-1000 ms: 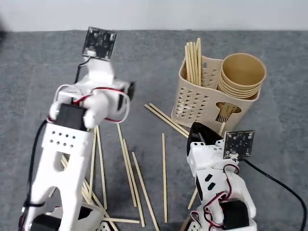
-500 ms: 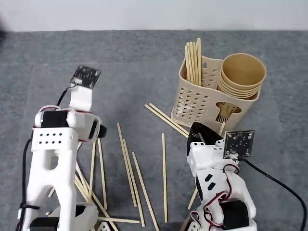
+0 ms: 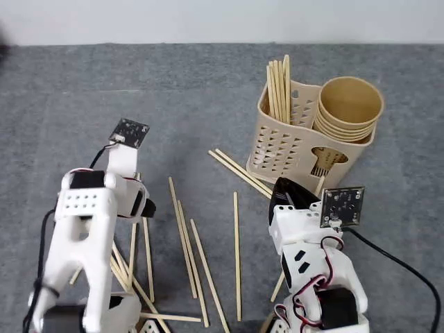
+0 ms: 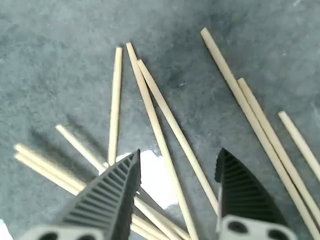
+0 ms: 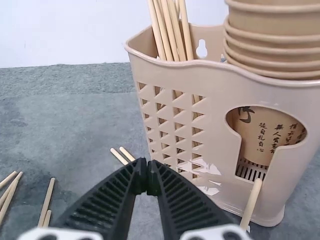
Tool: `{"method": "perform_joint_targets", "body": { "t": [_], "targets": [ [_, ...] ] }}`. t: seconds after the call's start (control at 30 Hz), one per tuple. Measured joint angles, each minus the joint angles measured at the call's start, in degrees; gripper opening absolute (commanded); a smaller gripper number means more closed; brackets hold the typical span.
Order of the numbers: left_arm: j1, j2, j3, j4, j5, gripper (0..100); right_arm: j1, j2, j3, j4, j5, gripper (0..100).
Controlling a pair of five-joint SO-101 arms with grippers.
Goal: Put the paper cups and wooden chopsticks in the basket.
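Chopsticks (image 4: 159,131) lie loose on the mat (image 4: 60,60), a pair running between the fingers of the left claw (image 4: 178,157) — spread wide above them. Best drop straight, centred on that pair, then close low. Basket (image 3: 277,149) stands just ahead of the pinched-shut right claw (image 5: 146,176).

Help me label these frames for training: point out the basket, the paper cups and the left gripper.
basket (image 3: 281,149), high view, on its perforated front wall.
paper cups (image 3: 349,104), high view, inside the top cup of the stack.
left gripper (image 4: 179,151), left wrist view, midway between its open fingertips.
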Motion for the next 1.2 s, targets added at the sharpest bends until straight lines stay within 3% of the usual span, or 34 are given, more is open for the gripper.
{"method": "perform_joint_targets", "body": {
  "t": [0.23,0.47,0.63,1.2],
  "targets": [
    [0.0,18.1,-8.6,-0.1,2.3,23,0.0,0.0,0.0,0.0,0.0,0.9],
    [0.5,31.2,-16.7,1.6,5.7,12,0.0,0.0,0.0,0.0,0.0,0.9],
    [0.8,36.7,-22.5,4.6,5.7,1,0.0,0.0,0.0,0.0,0.0,0.9],
    [8.8,42.7,-33.8,9.4,10.2,1,0.0,0.0,0.0,0.0,0.0,0.9]
  ]
}}
